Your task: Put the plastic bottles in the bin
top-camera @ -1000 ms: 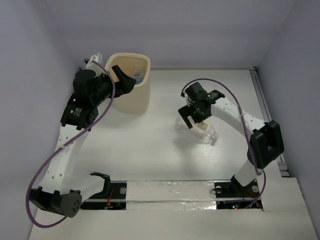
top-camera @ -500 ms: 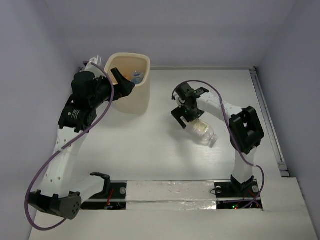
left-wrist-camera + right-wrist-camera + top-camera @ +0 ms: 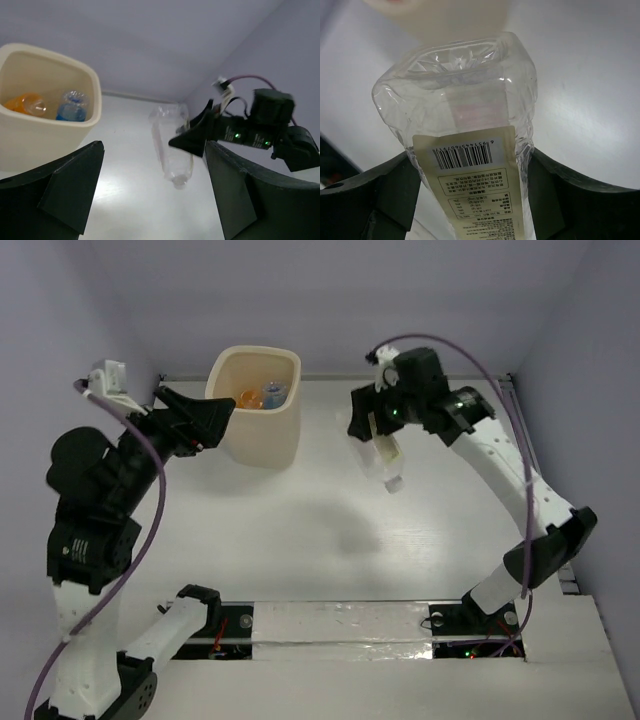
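Top view first: my right gripper (image 3: 376,438) is up in the air over the far middle of the table (image 3: 300,540). The clear bottle (image 3: 385,462) hangs from it neck-down, off the surface and well to the right of the bin (image 3: 262,445). From up there I can't see how the jaws sit on it.

My right wrist camera settles that. The bottle's body fills the gap between my right fingers (image 3: 385,195), with a dark pad against each side. So it's a wide grip, closed on the bottle. Only this view shows the cream label (image 3: 470,195) with its barcode, and the faceted base pointing away from me.

My left gripper (image 3: 208,416) is raised near the far left corner, just left of the bin's rim. The left wrist view shows my left fingers (image 3: 70,185) spread wide with nothing between them. That camera also catches the hanging bottle side-on, which the overhead can't.

Now the bin. It stands at the far left corner of the table, its mouth open upward. The top view shows an orange bottle (image 3: 248,397) inside, beside a blue-labelled bottle (image 3: 272,393). The left wrist shows both lying low against the inner wall, orange on the left. I can't tell what else is under them.
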### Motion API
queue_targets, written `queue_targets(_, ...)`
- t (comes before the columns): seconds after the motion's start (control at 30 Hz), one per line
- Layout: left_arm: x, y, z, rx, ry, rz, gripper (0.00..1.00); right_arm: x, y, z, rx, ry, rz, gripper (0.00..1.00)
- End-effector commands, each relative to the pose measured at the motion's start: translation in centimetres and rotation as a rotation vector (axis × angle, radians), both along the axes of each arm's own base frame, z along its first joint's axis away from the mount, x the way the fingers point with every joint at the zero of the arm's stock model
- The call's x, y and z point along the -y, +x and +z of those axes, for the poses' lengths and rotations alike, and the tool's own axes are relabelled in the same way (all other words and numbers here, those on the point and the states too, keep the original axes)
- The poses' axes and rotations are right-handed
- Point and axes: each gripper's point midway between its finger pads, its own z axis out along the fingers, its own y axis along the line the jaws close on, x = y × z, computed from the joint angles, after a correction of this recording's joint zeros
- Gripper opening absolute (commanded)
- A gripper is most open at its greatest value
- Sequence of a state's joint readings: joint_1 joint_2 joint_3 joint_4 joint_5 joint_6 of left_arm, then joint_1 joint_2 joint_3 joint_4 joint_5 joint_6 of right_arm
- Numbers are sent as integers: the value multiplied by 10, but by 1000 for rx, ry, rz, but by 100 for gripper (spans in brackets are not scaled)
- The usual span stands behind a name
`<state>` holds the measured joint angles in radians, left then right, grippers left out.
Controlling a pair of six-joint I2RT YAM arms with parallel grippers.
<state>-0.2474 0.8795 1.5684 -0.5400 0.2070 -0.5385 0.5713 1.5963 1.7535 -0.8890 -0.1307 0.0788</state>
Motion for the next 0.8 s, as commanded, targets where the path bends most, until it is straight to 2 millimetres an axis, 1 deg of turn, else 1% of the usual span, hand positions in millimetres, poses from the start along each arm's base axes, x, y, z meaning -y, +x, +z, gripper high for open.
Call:
queue_targets(0.0,2,-23,46,117,-110,-35,80,-43,-12,174,292,468,107,33)
queue_targets(0.03,2,-27,54,134,-118,-40,79,-52,-14,201,302,582,107,34)
queue_targets(0.07,2,-28,56,134,-119,-42,80,-59,-13,222,326,666,119,34)
queue_targets(0.1,2,-29,58,136,-123,-44,80,-63,-9,264,435,787,131,34)
queue_targets(0.13,3,-33,61,142,-131,-48,80,-73,3,272,404,877,104,35)
queue_targets(0.17,2,-33,62,144,-135,-44,79,-75,14,284,424,941,71,35)
queue_targets(0.2,1,-33,61,141,-140,-37,80,-76,22,309,492,1044,66,35)
queue_targets(0.23,2,-36,60,137,-150,-47,80,-87,41,307,447,1127,31,35)
queue_targets(0.27,2,-36,60,138,-155,-46,80,-95,50,310,440,1178,22,35)
queue_targets(0.3,2,-37,59,137,-161,-49,80,-91,64,321,483,1248,-34,35)
queue_targets(0.33,3,-37,58,133,-166,-51,79,-97,71,322,465,1303,-62,36)
queue_targets(0.37,5,-41,58,131,-179,-66,79,-107,94,310,459,1325,-94,36)
queue_targets(0.4,6,-42,57,130,-183,-74,79,-115,98,314,471,1376,-116,36)
queue_targets(0.43,6,-43,57,130,-186,-76,79,-123,107,309,458,1395,-137,36)
queue_targets(0.47,6,-43,54,123,-189,-77,79,-121,103,333,501,1445,-127,37)
queue_targets(0.5,6,-44,53,121,-191,-75,79,-145,130,299,472,1420,-174,38)
queue_targets(0.57,8,-45,46,105,-188,-88,79,-153,145,294,497,1438,-177,41)
queue_targets(0.6,10,-45,42,95,-186,-98,79,-159,155,287,502,1461,-182,41)
queue_targets(0.63,11,-45,38,87,-183,-100,79,-165,157,282,493,1475,-187,41)
queue_targets(0.67,11,-43,32,70,-174,-99,79,-167,163,274,489,1476,-206,41)
queue_targets(0.7,9,-43,30,65,-167,-84,79,-172,175,252,474,1449,-240,41)
queue_targets(0.77,4,-43,26,59,-134,-60,79,-175,180,237,495,1374,-249,42)
